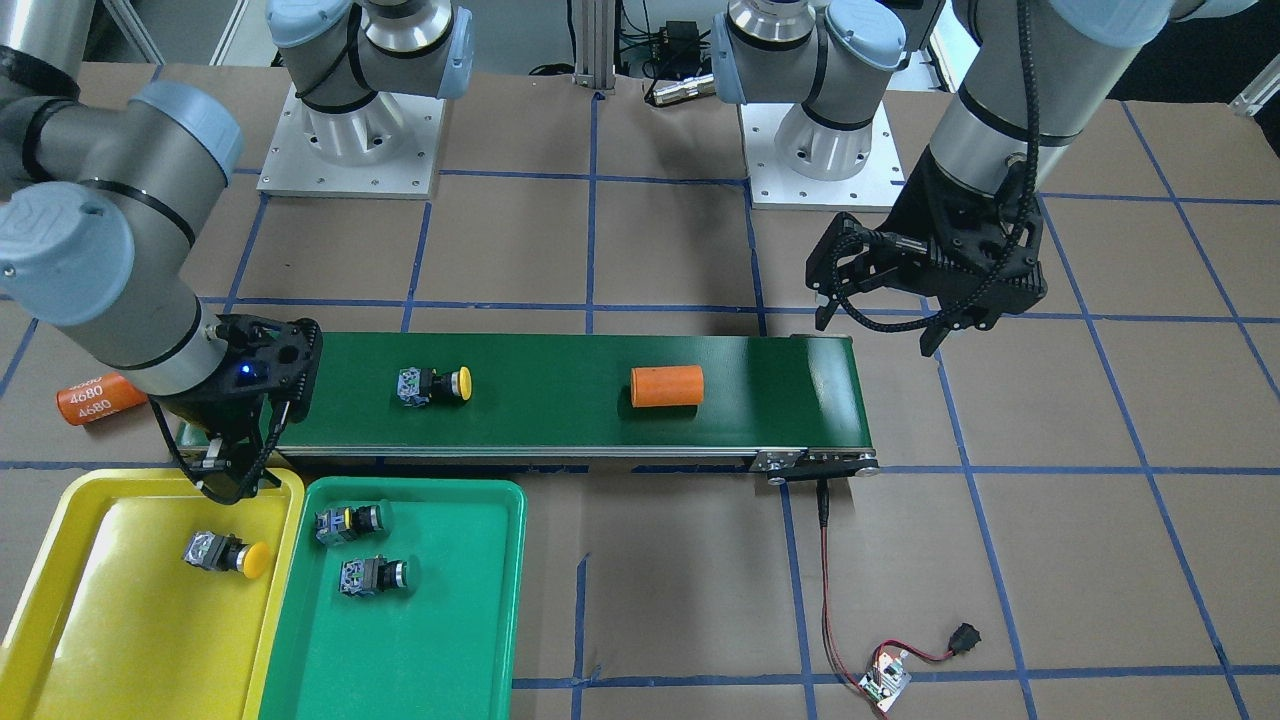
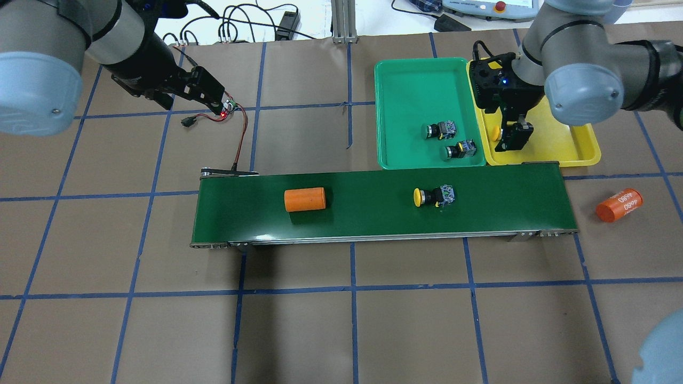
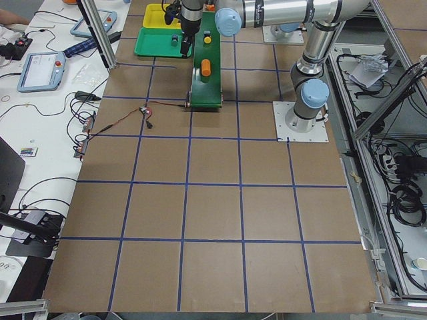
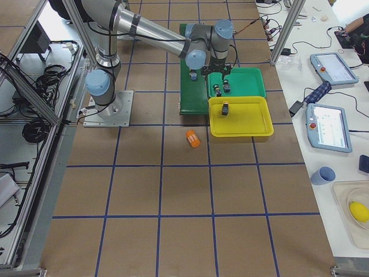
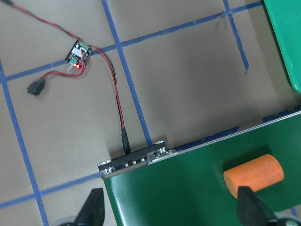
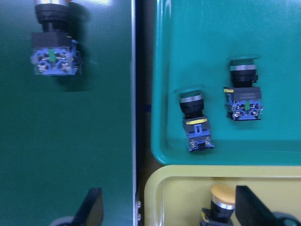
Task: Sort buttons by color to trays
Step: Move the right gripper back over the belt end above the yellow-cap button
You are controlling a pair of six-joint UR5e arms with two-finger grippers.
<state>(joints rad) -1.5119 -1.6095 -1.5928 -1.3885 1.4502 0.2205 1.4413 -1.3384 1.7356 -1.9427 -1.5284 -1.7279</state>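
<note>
Yellow tray [image 1: 60, 560] nearest, with one yellow button [image 1: 225, 553] inside; beside it, green tray [image 1: 450, 600] with both green buttons [image 1: 350, 523] [image 1: 372, 575]. Looks three-quarters done: leaves last yellow button [image 1: 435, 385] mid conveyor belt [image 1: 560, 410]. Counts four buttons, two trays, two orange cylinders [image 1: 667, 386] [image 1: 95, 398]. Hovering, jaws apart and empty: right gripper [image 1: 238, 482] over yellow tray's belt-side edge, left gripper [image 1: 876, 338] beyond belt's other end.

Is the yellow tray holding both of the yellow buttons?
No, only one yellow button lies in the yellow tray; the other yellow button sits on the green conveyor belt.
</note>
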